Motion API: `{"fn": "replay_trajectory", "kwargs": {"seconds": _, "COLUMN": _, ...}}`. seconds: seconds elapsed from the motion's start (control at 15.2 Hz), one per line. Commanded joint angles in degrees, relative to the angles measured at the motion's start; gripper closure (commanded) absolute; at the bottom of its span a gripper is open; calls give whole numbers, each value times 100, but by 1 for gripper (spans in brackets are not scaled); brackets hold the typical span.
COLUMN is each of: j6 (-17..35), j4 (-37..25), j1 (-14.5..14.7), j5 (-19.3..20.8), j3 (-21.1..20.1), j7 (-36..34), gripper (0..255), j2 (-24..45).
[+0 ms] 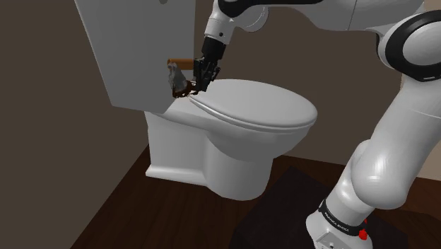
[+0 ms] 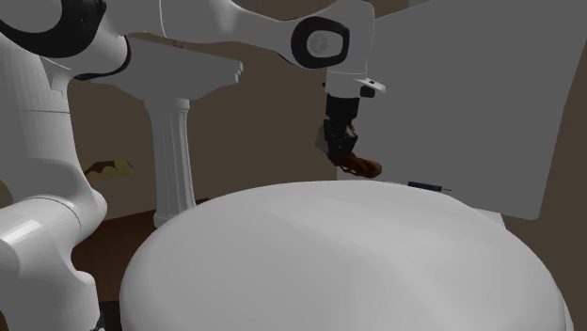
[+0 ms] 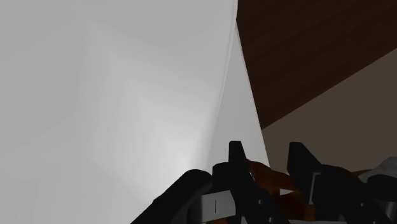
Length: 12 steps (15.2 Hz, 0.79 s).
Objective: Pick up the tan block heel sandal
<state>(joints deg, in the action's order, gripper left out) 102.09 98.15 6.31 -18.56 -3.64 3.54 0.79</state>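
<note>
The sandal [image 1: 178, 76] has a tan block heel, a grey sole and dark brown straps. It hangs tilted at the back of the closed toilet lid [image 1: 254, 106], just in front of the tank [image 1: 134, 49]. My black gripper [image 1: 200, 79] comes down from above and is shut on its straps. In the second exterior view the gripper [image 2: 339, 150] holds the brown sandal [image 2: 363, 167] just over the lid's far edge. In the wrist view the fingers [image 3: 236, 158] clasp brown straps [image 3: 266, 179], with the white lid beyond. Whether the sandal touches the lid I cannot tell.
The white toilet [image 1: 212, 152] stands on a dark wood floor [image 1: 120, 212], its tank close behind the gripper. A white pedestal sink [image 2: 174, 141] stands beside it. A small dark object [image 2: 428, 185] lies near the tank. A dark mat [image 1: 290, 212] lies under my stand.
</note>
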Motion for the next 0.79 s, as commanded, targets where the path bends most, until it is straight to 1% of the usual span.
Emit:
{"fn": "replay_trajectory", "kwargs": {"seconds": 0.0, "j6": 18, "j4": -8, "j1": 6, "j5": -10, "j3": -7, "j7": -3, "gripper": 255, "j2": 2}}
{"fn": "replay_trajectory", "kwargs": {"seconds": 0.26, "j6": 0, "j4": -26, "j1": 1, "j5": -9, "j3": 0, "j7": 2, "gripper": 255, "j2": 4}}
{"fn": "replay_trajectory", "kwargs": {"seconds": 0.73, "j6": -527, "j4": -645, "j1": -4, "j5": 22, "j3": 18, "j7": -152, "gripper": 255, "j2": 76}}
